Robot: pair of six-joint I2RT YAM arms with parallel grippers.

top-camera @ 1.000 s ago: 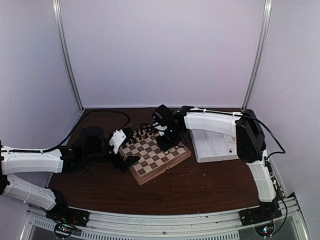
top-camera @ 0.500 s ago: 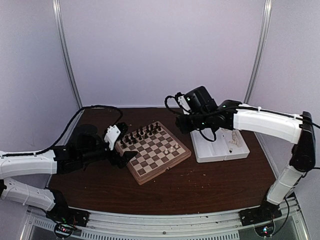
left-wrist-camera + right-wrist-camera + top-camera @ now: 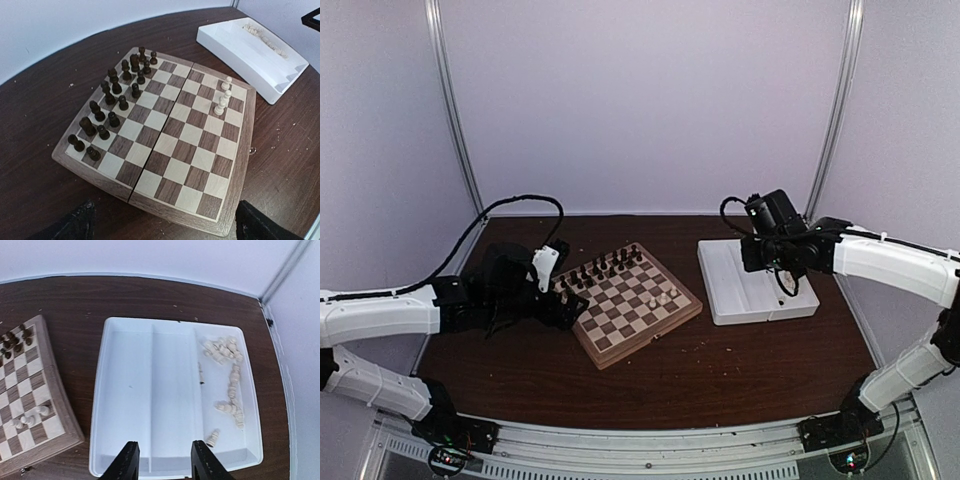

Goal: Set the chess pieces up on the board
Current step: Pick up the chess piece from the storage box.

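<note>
The board (image 3: 595,349) lies at the table's middle. Three cream chess pieces (image 3: 663,298) stand on it near its right edge, and show in the left wrist view as chess pieces (image 3: 223,97) on the board (image 3: 245,165). Several more cream pieces (image 3: 230,385) lie loose in the right compartment of the white tray (image 3: 130,385). My right gripper (image 3: 164,462) hovers open over the tray's near edge with nothing between its fingers. My left gripper (image 3: 167,227) stands wide open and empty at the board's left corner.
Dark chess pieces (image 3: 115,100) fill two rows on the board's far side. The tray (image 3: 757,297) sits right of the board. A black cable (image 3: 520,205) loops behind the left arm. White walls close the back and sides.
My right arm has swung from over the board rightward to above the tray, its jaws a little wider. The left arm has drawn back slightly.
</note>
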